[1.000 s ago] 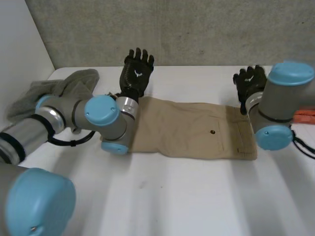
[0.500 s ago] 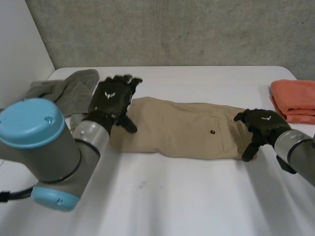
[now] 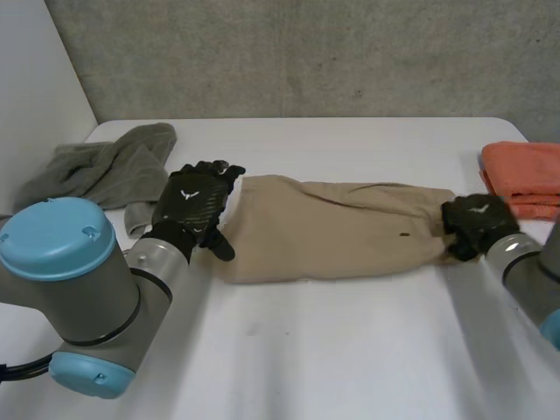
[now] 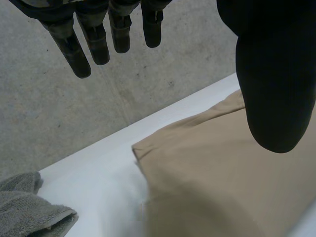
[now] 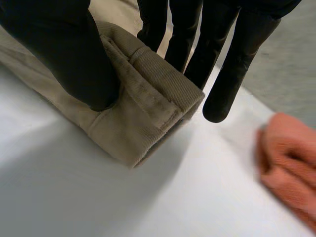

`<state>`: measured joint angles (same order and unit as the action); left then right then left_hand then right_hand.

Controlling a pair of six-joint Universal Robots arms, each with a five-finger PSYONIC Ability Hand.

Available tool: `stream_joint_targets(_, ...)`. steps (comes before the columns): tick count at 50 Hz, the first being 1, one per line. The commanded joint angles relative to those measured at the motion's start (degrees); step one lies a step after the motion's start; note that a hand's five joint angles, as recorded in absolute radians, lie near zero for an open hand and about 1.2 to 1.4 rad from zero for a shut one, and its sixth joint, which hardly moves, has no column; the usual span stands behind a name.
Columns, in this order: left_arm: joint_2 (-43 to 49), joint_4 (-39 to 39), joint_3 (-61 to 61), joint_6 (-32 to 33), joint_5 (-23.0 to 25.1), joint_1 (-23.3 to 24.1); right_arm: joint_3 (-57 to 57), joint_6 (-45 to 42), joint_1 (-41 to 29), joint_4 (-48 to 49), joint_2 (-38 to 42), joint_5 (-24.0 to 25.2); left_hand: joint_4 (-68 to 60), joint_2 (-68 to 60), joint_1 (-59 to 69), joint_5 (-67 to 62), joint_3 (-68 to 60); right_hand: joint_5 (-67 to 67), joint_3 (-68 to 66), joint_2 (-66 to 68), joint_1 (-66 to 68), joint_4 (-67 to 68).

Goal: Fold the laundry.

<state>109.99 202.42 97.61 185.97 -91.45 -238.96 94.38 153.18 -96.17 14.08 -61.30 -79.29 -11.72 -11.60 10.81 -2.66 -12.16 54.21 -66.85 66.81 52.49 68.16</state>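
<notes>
Right wrist view: right hand pinches trousers waistband; left hand spread, contact unclear.

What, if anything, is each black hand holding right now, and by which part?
The right hand pinches the folded tan cloth trousers at their waistband end, thumb against fingers. The left hand is open at the opposite end, holding nothing.
</notes>
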Motion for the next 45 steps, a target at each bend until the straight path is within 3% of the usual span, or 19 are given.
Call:
stream_joint_targets(1,-1.8,0.0,0.8,0.0,-0.1,-0.1,-0.2,-11.4,6.7,-4.5,-6.3,-0.5,1.7,1.6,-0.8,2.7,2.2,15.8,-13.2,13.2,27.5,11.8)
stream_joint_targets(7,-2.4,0.0,1.1,0.0,-0.2,-0.5,-2.9,-23.0,5.4,-5.0,-6.5,-0.8,1.7,1.6,-0.8,2.7,2.2,15.8,-13.2,13.2,27.5,11.8)
stream_joint_targets(15,-2.6,0.0,0.5,0.0,-0.4,-1.0,-9.6,-24.6,-11.6,-2.7,-5.5,0.8,1.7,1.6,-0.8,2.7,2.2,15.8,-13.2,13.2,27.5,11.8)
stream_joint_targets(20,-2.8,0.0,0.0,0.0,-0.3,-1.0,-11.5,-26.1,-21.3,0.2,-1.3,8.4,1.7,1.6,-0.8,2.7,2.2,15.8,-13.2,13.2,27.5,11.8)
stream_joint_targets(25,-2.7,0.1,-1.9,0.1,-0.2,-1.1,-13.1,-27.8,-28.4,-0.5,4.1,12.7,1.7,1.6,-0.8,2.7,2.2,15.8,-13.2,13.2,27.5,11.8)
stream_joint_targets(27,-2.1,0.1,-2.9,0.4,-0.2,-1.1,-13.2,-27.2,-28.7,-1.2,4.9,12.8,1.7,1.6,-0.8,2.7,2.2,-4.9,7.5,-7.5,6.8,-8.8)
stream_joint_targets(28,-1.9,0.1,-3.8,0.4,-0.2,-1.0,-13.2,-26.2,-28.8,-2.1,4.8,12.6,1.7,1.6,-0.8,2.7,2.2,-29.8,32.5,-32.4,-18.1,-33.8)
stream_joint_targets(31,-1.2,0.1,-5.8,0.4,-0.3,-0.7,-13.4,-20.0,-28.8,-2.7,3.7,12.5,1.7,1.6,-0.8,2.7,2.2,-54.2,56.8,-56.8,-42.5,-58.2)
stream_joint_targets(34,1.3,0.0,-9.5,0.6,-0.3,-0.5,-13.5,-11.3,-27.5,-2.7,2.3,12.2,1.7,1.6,-0.8,2.6,2.1,-54.2,56.8,-56.8,-42.5,-58.2)
stream_joint_targets(39,6.2,-0.3,-17.2,0.6,-0.3,0.2,-14.1,16.3,-17.6,-3.6,-4.4,10.5,1.3,1.2,-0.4,2.3,1.8,-54.2,56.8,-56.8,-42.5,-58.2)
stream_joint_targets(43,11.8,-0.8,-25.0,0.6,0.2,3.3,-14.2,27.7,-14.8,-6.1,-5.2,9.9,-0.2,-0.3,1.1,0.8,0.3,-54.2,56.8,-56.8,-42.5,-58.2)
stream_joint_targets(45,15.7,-1.9,-29.2,0.7,0.4,5.1,-14.6,27.7,-14.5,-7.6,-4.8,9.9,-0.8,-1.0,1.8,0.1,-0.4,-54.2,56.8,-56.8,-42.5,-58.2)
